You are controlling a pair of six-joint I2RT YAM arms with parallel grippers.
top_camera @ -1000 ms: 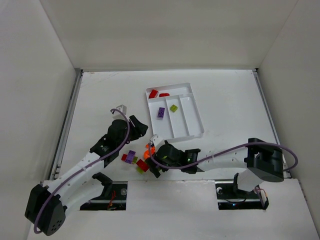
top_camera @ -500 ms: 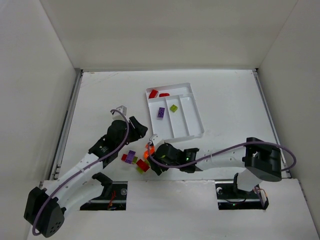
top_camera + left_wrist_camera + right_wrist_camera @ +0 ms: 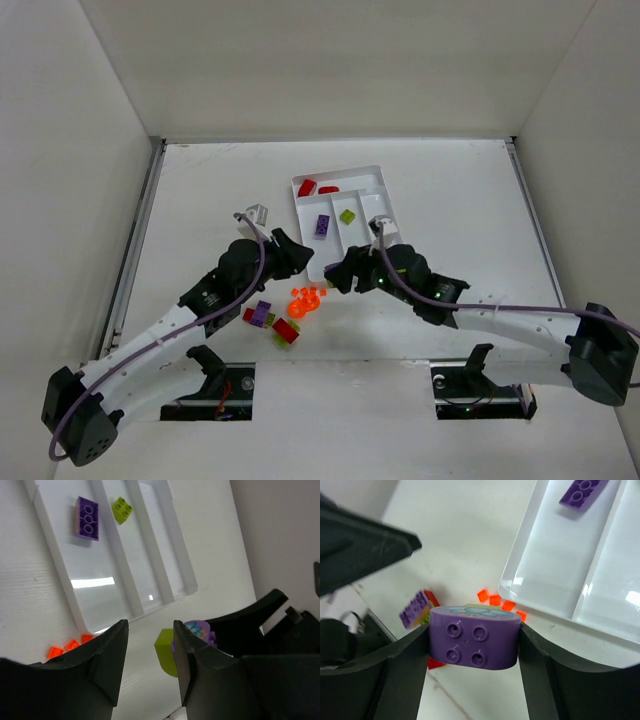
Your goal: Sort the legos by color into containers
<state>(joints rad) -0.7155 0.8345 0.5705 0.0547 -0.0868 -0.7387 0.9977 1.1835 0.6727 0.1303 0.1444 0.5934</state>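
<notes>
The right claw (image 3: 334,281) hangs just off the near corner of the white tray (image 3: 555,565), pinching a rounded purple brick (image 3: 473,641) above the surface (image 3: 210,190), which lies open on the left. The left claw (image 3: 150,640) is spread with nothing in it, close beside the right one. Only the right wrist view shows the brick's four studs; from overhead it cannot be made out. Glossy translucent orange pieces (image 3: 305,298) lie loose by the tray's corner.
</notes>
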